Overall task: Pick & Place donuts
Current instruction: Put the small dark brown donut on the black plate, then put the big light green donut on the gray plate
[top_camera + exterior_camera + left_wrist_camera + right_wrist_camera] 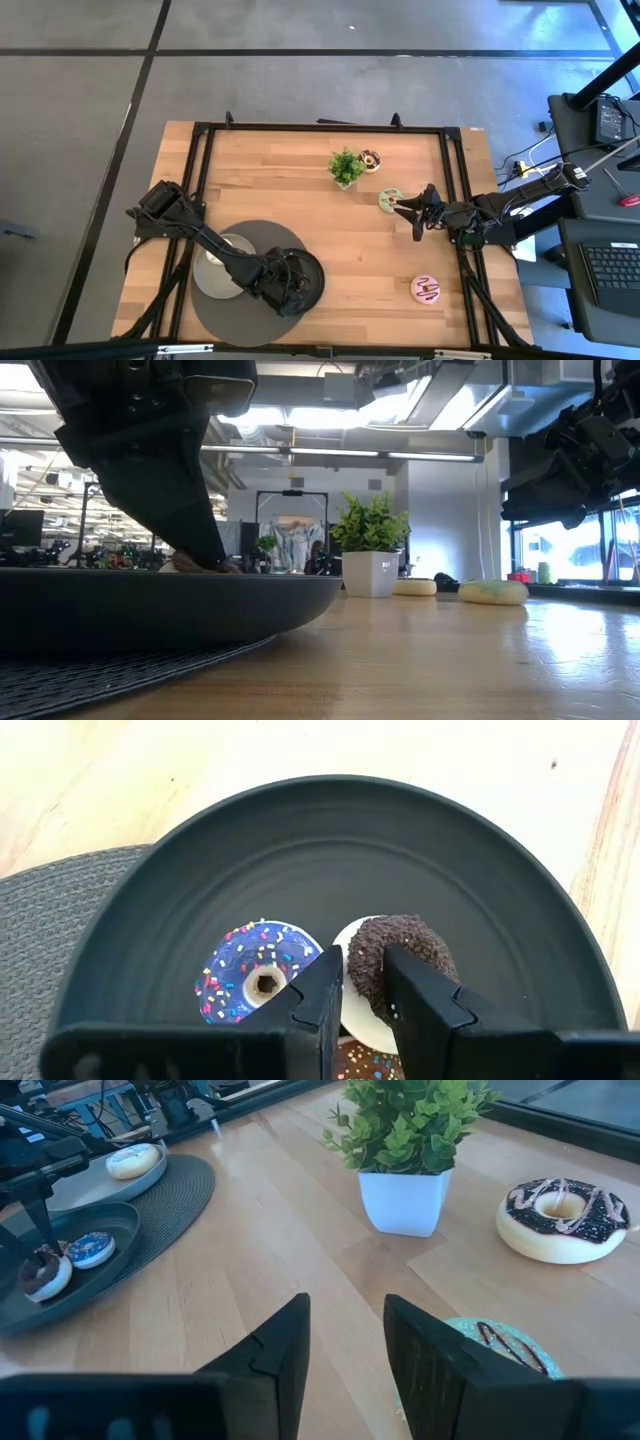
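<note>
Altogether seven donuts (563, 1218) show; three lie in the dark plate (480, 870). Left gripper (362, 982) stands narrowly parted astride the chocolate donut (400, 955); right gripper (345, 1342) open, empty, over the green donut (505, 1345).

Grey floor (300, 80), bright ceiling lights (340, 415), window (580, 545) at one side.

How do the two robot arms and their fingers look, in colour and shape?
Both arms are black and jointed. The left gripper has thick, flat, matte black fingers. The right gripper has the same dark, blocky fingers. Cables trail from the right arm at its base.
</note>
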You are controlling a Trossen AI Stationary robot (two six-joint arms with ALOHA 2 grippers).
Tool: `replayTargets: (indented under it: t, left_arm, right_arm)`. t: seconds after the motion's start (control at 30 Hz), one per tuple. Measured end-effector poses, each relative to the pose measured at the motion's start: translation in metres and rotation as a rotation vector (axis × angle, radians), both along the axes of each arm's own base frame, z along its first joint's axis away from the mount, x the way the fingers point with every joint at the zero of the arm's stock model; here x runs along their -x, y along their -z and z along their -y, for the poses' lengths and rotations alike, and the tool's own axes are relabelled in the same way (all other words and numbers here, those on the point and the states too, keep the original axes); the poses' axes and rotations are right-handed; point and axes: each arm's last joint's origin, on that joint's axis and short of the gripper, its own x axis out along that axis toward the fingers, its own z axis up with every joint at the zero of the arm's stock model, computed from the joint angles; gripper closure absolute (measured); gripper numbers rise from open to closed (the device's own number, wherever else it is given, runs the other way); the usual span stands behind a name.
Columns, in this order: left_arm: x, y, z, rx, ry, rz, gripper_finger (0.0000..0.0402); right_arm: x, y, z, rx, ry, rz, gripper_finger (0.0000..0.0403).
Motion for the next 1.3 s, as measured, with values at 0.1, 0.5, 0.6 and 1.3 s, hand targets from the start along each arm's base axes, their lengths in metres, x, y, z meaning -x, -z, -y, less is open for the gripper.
replayTargets:
  t: [0.1,0.5,0.6,1.3]
  left_arm:
    - [0.000,0.000,0.000,-0.004,-0.002,0.002,0.0329]
    - [-0.002,0.000,-0.003,-0.001,-0.009,0.001,0.0329]
    - [-0.003,0.000,-0.005,-0.002,-0.014,0.003,0.0329]
    - [-0.003,-0.035,-0.020,0.050,-0.031,0.079,0.0329]
  right_arm:
    - [0.000,0.000,0.000,0.000,0.000,0.000,0.0271]
    - [0.000,0.001,0.000,0.004,-0.002,-0.007,0.0271]
    - [0.000,0.001,0.000,0.003,-0.004,-0.007,0.0271]
    - [0.000,0.000,0.000,-0.003,-0.002,0.003,0.0271]
